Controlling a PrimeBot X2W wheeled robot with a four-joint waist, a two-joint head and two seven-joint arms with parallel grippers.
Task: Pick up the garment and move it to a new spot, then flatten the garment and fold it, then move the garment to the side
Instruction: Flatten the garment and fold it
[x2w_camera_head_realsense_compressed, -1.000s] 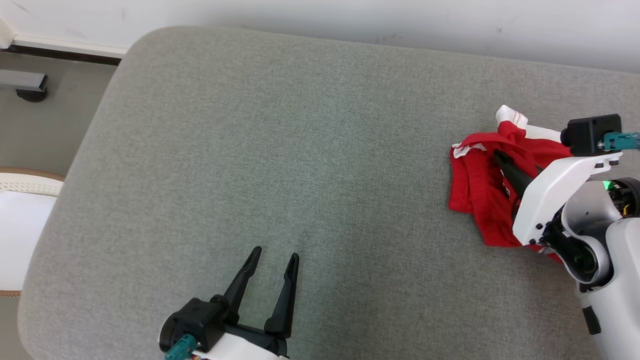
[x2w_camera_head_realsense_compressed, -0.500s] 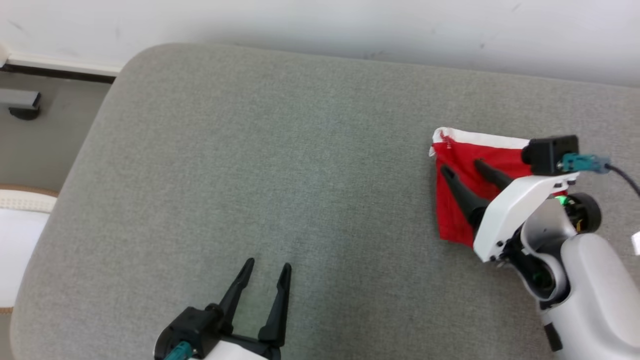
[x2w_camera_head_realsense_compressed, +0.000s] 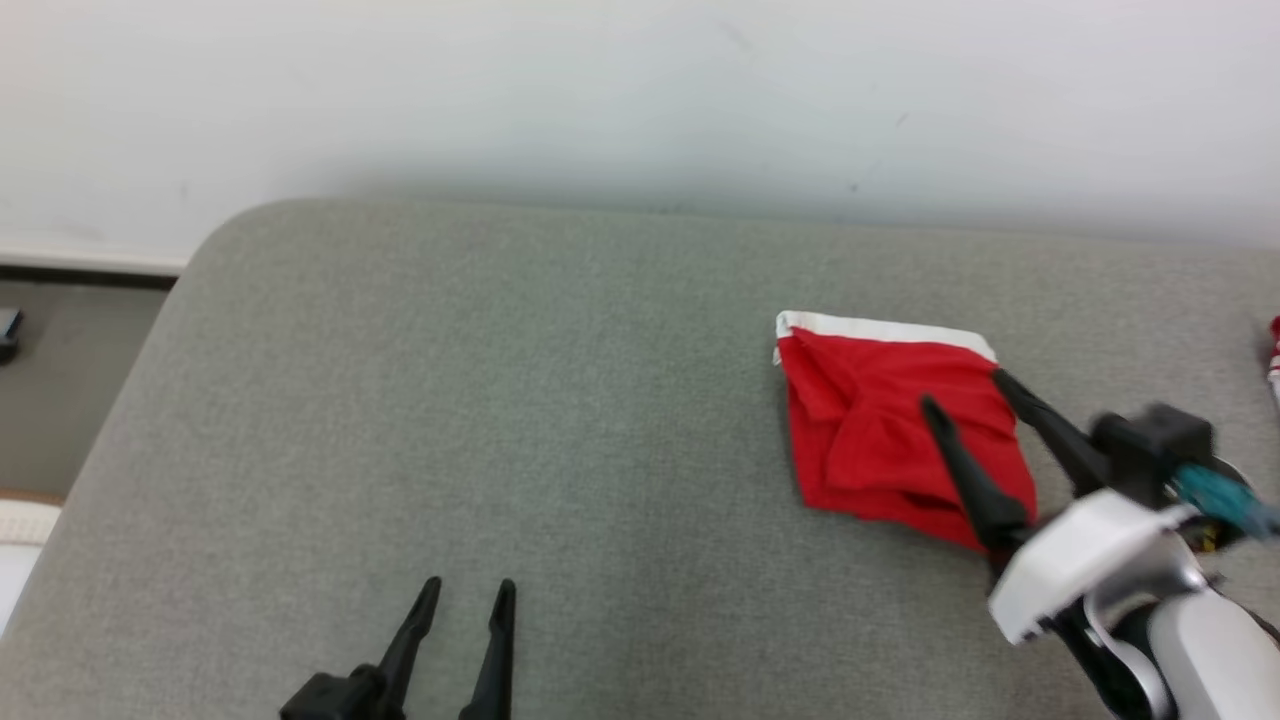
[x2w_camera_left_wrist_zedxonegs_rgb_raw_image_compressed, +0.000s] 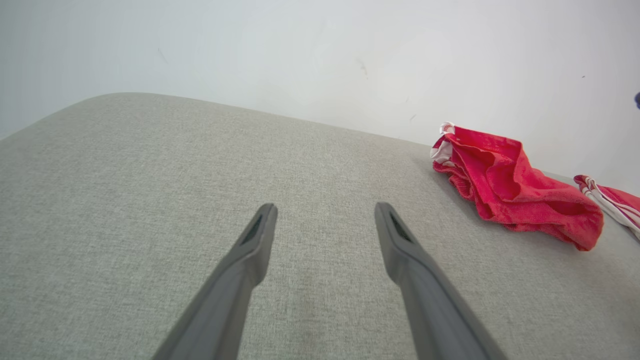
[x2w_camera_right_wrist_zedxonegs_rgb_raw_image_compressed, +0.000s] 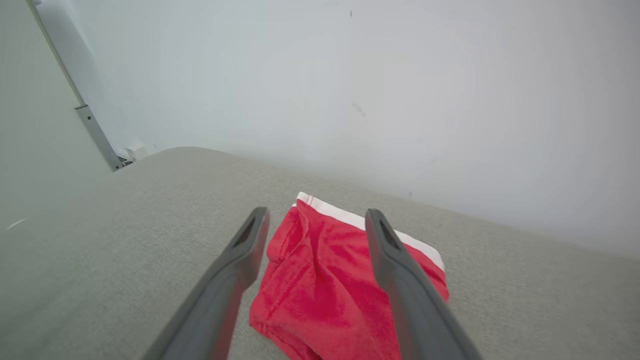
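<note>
The garment (x2w_camera_head_realsense_compressed: 870, 430) is red with a white band along its far edge and lies folded on the grey cushion (x2w_camera_head_realsense_compressed: 500, 400), right of centre. My right gripper (x2w_camera_head_realsense_compressed: 968, 393) stands open over the garment's right part, with nothing held between its fingers. In the right wrist view the garment (x2w_camera_right_wrist_zedxonegs_rgb_raw_image_compressed: 320, 280) lies below and between the spread fingers of the right gripper (x2w_camera_right_wrist_zedxonegs_rgb_raw_image_compressed: 315, 215). My left gripper (x2w_camera_head_realsense_compressed: 468, 587) is open near the front edge, far left of the garment. In the left wrist view the left gripper (x2w_camera_left_wrist_zedxonegs_rgb_raw_image_compressed: 325, 210) points over bare cushion, and the garment (x2w_camera_left_wrist_zedxonegs_rgb_raw_image_compressed: 510, 187) lies at the far right.
A second red and white striped cloth (x2w_camera_left_wrist_zedxonegs_rgb_raw_image_compressed: 610, 202) lies just beyond the garment, at the head view's right edge (x2w_camera_head_realsense_compressed: 1274, 350). A white wall (x2w_camera_head_realsense_compressed: 640, 90) backs the cushion. The cushion's rounded left edge drops to the floor (x2w_camera_head_realsense_compressed: 60, 400).
My right gripper opened and let go of the garment, which now lies folded flat instead of bunched. The gripper drew back toward the lower right. The head camera tilted up.
</note>
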